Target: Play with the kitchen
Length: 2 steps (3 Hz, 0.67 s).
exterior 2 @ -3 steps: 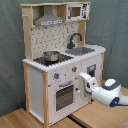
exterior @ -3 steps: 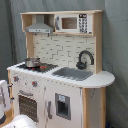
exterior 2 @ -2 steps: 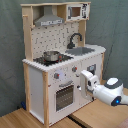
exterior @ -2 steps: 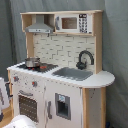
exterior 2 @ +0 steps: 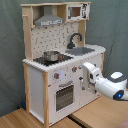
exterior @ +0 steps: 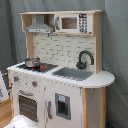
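I have the kitchen (exterior 2: 62, 60) filling most of the frame in the second exterior view, standing on a wooden floor (exterior 2: 30, 119) against a grey-green backdrop, and in the first exterior view it (exterior: 60, 65) takes up nearly the whole picture. My arm (exterior 2: 107, 84) comes in from the lower right of the second exterior view, stretched out roughly level and angled a little upward toward the cabinet front, with its white wrist housing nearest the toy. The gripper (exterior 2: 85, 70) sits just beside the front panel, right of the oven door (exterior 2: 65, 95) and below the counter edge; I cannot tell how the jaws stand or whether they touch the panel. On the stove sits a small metal pot (exterior 2: 50, 55), left of the sink (exterior 2: 81, 50) and black faucet (exterior 2: 74, 39). The grey hood (exterior 2: 49, 20) hangs at upper left, the microwave (exterior 2: 76, 11) at upper right. In the first exterior view the gripper edges in at the left side, and a white rounded part (exterior: 21, 122) shows at the bottom left edge, low in front of the oven
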### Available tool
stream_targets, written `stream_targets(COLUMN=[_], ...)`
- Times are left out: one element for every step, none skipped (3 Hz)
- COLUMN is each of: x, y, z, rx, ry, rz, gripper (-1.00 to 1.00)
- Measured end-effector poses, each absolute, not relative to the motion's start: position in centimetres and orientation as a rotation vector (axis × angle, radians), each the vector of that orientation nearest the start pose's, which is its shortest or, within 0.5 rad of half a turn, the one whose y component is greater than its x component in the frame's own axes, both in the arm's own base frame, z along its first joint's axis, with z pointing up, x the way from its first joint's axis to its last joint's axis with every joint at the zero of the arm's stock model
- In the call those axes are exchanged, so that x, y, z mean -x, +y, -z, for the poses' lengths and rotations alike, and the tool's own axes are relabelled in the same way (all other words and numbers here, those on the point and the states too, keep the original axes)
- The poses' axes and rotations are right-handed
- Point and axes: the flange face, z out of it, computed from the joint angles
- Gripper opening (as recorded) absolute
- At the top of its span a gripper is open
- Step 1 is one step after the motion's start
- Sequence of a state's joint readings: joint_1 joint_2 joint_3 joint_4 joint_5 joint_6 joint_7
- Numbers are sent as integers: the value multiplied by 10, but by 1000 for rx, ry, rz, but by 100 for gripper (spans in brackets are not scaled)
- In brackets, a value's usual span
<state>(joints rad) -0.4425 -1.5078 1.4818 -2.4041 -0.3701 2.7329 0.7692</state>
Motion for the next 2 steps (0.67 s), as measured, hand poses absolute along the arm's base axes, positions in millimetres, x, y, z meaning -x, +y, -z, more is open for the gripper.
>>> stream_targets(x=[-213,-220], y=[467,457], z=[-395,-419], rx=[-1471,-1478], ry=[752,736], rz=[-1553,-1489], gripper=[100,100])
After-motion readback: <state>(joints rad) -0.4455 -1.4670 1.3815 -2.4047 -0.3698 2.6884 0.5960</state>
